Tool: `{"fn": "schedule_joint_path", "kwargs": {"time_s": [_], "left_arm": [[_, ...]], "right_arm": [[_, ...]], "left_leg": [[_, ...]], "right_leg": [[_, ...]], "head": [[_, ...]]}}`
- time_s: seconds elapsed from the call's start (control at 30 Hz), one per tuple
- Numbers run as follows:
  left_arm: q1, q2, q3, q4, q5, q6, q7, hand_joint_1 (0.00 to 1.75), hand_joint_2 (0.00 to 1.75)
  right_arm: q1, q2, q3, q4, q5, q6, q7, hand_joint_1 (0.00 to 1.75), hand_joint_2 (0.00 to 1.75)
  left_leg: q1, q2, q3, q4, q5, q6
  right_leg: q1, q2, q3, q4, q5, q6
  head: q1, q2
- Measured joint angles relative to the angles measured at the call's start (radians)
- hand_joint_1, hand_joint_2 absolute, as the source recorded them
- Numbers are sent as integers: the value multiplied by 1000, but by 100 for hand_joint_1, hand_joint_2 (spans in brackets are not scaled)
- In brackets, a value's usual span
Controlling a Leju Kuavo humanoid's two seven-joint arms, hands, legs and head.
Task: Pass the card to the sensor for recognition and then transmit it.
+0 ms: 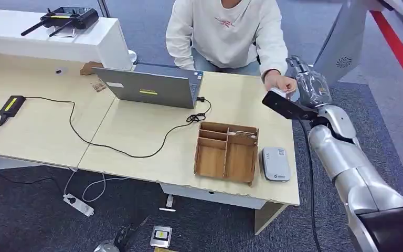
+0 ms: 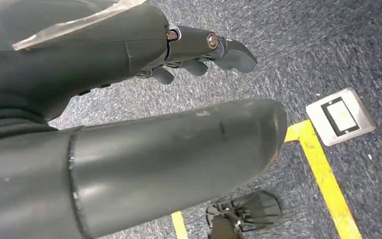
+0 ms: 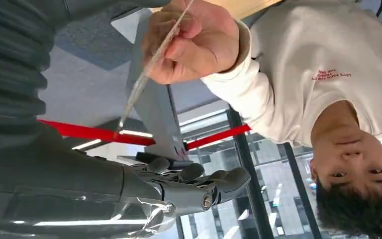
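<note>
A person in a white sweatshirt [image 1: 225, 29] sits across the table, and their hand [image 1: 279, 83] pinches the thin white card [image 3: 144, 79]. In the right wrist view the card is seen edge-on, reaching from the person's hand [image 3: 194, 40] toward my palm. My right hand [image 1: 309, 86] is raised at the table's far right corner, right beside that hand. Its fingers [image 3: 199, 184] are spread and apart from the card, holding nothing. The white card sensor [image 1: 276, 164] lies on the table near the front right edge. My left hand [image 2: 199, 55] hangs over the carpet, fingers loose and empty.
A wooden divided box [image 1: 225, 152] stands just left of the sensor. A grey laptop [image 1: 152, 86] with a black cable [image 1: 136, 152] sits mid-table, and a small black device [image 1: 11, 105] lies at the far left. A floor socket [image 2: 340, 117] and yellow tape [image 2: 323, 174] mark the carpet.
</note>
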Motion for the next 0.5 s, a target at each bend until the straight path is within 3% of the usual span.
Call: {"fn": "schedule_joint_path", "kwargs": {"time_s": [0.5], "left_arm": [[1,2,3,0,13,0,0,0,0]], "right_arm": [[0,13,-9,0,-15,25,-9,175,175]], "left_leg": [[0,0,0,0,0,0]], "right_leg": [[0,0,0,0,0,0]], "head": [[0,0]]}}
